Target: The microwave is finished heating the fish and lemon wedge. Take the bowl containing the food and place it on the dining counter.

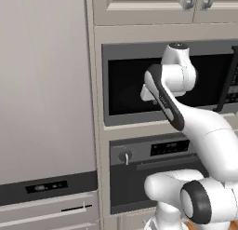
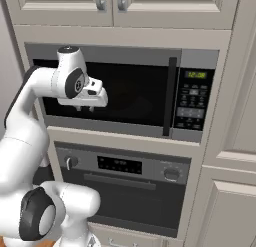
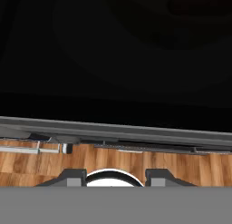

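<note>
Microwave (image 2: 120, 93) door is shut, so gripper (image 2: 85, 109), empty w/ jaws part-spread, is held before the glass, handle (image 2: 171, 97) ungrabbed.

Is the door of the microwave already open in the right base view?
No, the microwave has its dark glass door flat and closed, with the black vertical handle beside the control panel.

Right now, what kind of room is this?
Most likely a home kitchen, rendered: a built-in microwave with its door shut sits above a knobbed oven, with cream cabinets overhead.
</note>
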